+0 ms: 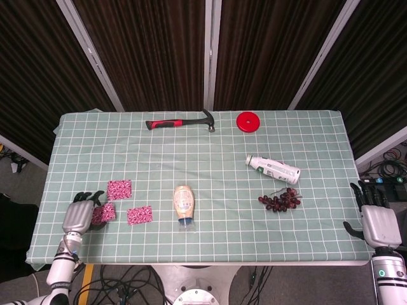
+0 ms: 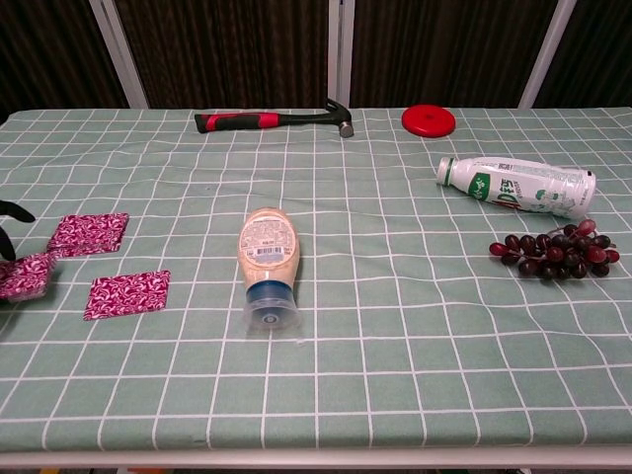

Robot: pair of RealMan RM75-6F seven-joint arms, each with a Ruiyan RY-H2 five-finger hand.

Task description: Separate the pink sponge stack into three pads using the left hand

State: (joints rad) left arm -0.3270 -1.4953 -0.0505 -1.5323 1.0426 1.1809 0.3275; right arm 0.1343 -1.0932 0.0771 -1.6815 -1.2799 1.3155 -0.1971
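You had the left robot hand [image 1: 79, 215] at the near left part of the tabletop [image 1: 210, 165], fingers curled around the third pink pad [image 1: 103, 213], which the chest view showed pinched and lifted a little, tilted, right at the frame's left border. The other two pads already lay flat and apart: one [image 1: 119, 189] just beyond the hand, the other [image 1: 139, 214] to its right, nearer the squeeze bottle [image 1: 184, 203]. So the stack looked fully split, and what remained, as I judged it, was only to put this last pad down cleanly. To do that well you needed to lower it onto bare cloth in the gap where it hovered, keeping it clear of both neighbours so no edge overlapped and all three read as separate pieces. It sat close to the table's left edge, so a drift further left risked dropping it off the side; a small shift right and away from you would have been safer. Sponge is light and clings to fingers, so you should have let it touch the cloth flat before spreading the fingers, then lifted straight up rather than dragging sideways. The right robot hand [image 1: 379, 222] waited off the near right corner with fingers spread, holding nothing, well away from the grapes [image 1: 280, 200], the plastic bottle [image 1: 273, 169], the hammer [image 1: 181, 122] and the red disc [image 1: 248, 121]; none of these needed touching.
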